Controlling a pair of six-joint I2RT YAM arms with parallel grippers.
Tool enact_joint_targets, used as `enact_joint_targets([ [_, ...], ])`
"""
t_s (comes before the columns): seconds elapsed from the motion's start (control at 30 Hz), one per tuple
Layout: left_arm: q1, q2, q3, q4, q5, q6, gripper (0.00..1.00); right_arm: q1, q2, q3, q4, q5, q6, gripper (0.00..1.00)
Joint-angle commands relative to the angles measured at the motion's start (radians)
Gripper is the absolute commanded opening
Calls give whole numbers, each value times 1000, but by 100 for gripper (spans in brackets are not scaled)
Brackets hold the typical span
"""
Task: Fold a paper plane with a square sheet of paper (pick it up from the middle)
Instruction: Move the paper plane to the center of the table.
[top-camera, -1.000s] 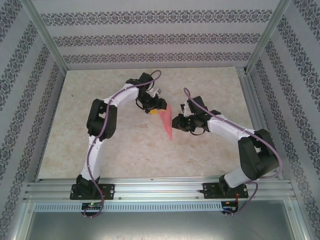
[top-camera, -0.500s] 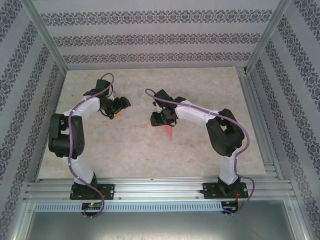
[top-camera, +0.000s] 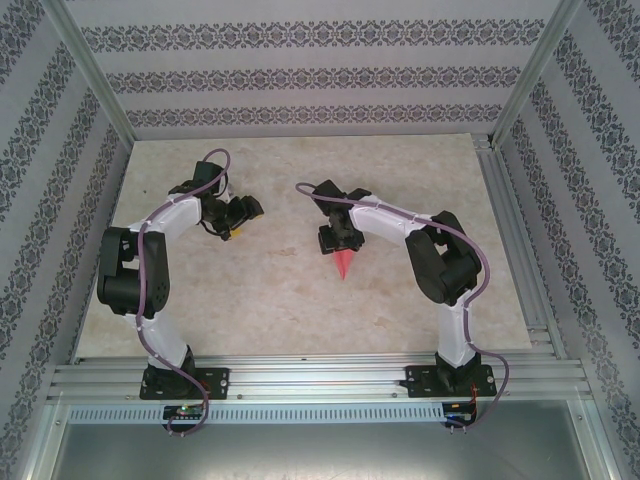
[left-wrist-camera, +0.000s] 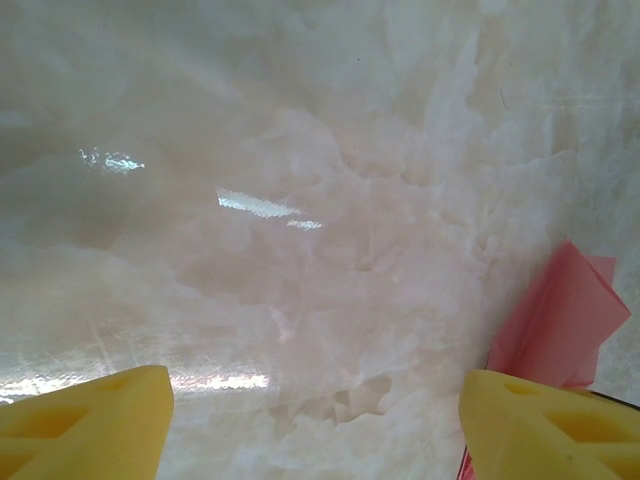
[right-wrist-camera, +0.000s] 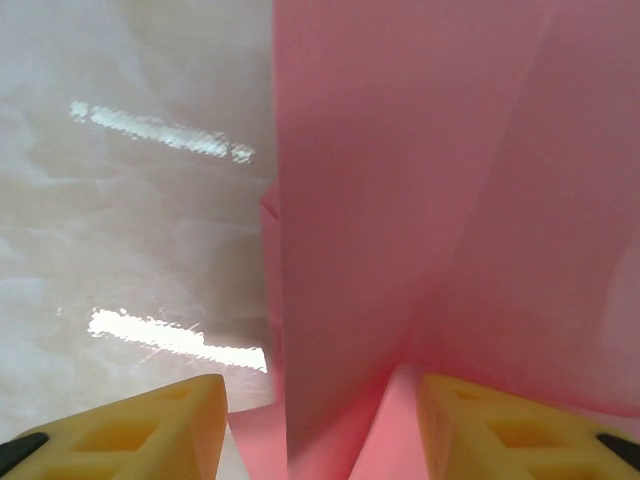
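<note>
Claws on both arms are seen spread. The right claw (right-wrist-camera: 320, 395) is set astride the wide rear end of the paper plane (top-camera: 344, 263), with pink folds standing between its yellow pads (right-wrist-camera: 150, 425) and nothing pinched. The left claw (left-wrist-camera: 315, 400) is held wider over bare desk (top-camera: 250, 310), with only a corner of the pink paper seen at its right side. The plane is found near the middle of the desk, its point directed toward the near edge and its tail hidden beneath the right claw; whether the tail lies flat cannot be told. Folding is judged to be finished or nearly so, and the step in hand is taken to be the gripping of the paper by the right claw. It is best done by closing the jaws on the folds with the claw kept low, so that neither pad is dragged across the thin sheet. The centre crease should not be pulled open or the dart skewed, and any sideways motion should be saved until the folds are held between the pads. The right arm (top-camera: 440, 260) is bent sharply, its elbow raised out to the right and its forearm brought back toward the centre, wrist turned down. The left arm (top-camera: 130, 270) is raised from its base, elbow high on the left, its claw aimed toward the plane but well apart from it.
</note>
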Motion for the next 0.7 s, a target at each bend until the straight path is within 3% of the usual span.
enact_joint_targets([
  [0.0, -2, -23, 10, 38, 20, -14, 76, 1, -13, 2, -24, 55, -11, 53],
  [0.67, -3, 1, 10, 54, 56, -29, 76, -19, -105, -99, 3, 55, 57, 32],
])
